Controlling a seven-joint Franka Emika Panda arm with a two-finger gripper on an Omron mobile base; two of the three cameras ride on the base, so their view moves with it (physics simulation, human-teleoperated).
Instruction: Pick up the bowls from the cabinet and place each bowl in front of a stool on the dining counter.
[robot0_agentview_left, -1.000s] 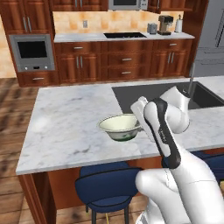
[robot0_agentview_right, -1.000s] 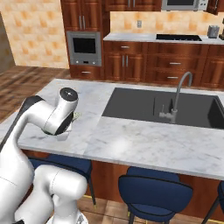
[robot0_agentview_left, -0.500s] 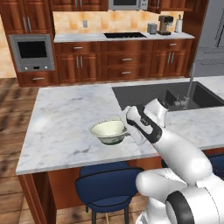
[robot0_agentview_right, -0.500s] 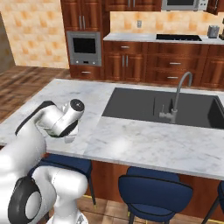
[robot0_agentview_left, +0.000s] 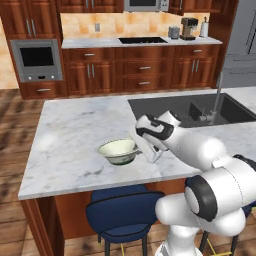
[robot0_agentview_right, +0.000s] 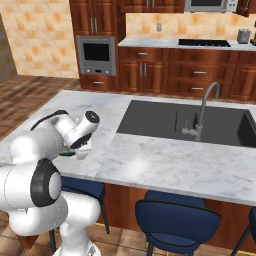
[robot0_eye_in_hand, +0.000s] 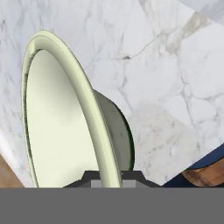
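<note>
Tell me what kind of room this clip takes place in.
A rendered home kitchen: a marble dining counter with an inset sink, blue stools tucked under it, and a built-in oven among wood cabinets.

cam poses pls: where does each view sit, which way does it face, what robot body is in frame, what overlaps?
Left base view: behind-left of the arm, facing the dining counter; arm lower right, tool at the bowl.
Right base view: behind-right, facing the sink; arm lower left.
Hand view: on the hand, along the bowl's rim; fingertips at bottom.
Shared: counter, bowl, stool.

Bowl (robot0_agentview_right: 67, 153) mostly hidden behind the arm in the right base view, jaws largely out of sight.
</note>
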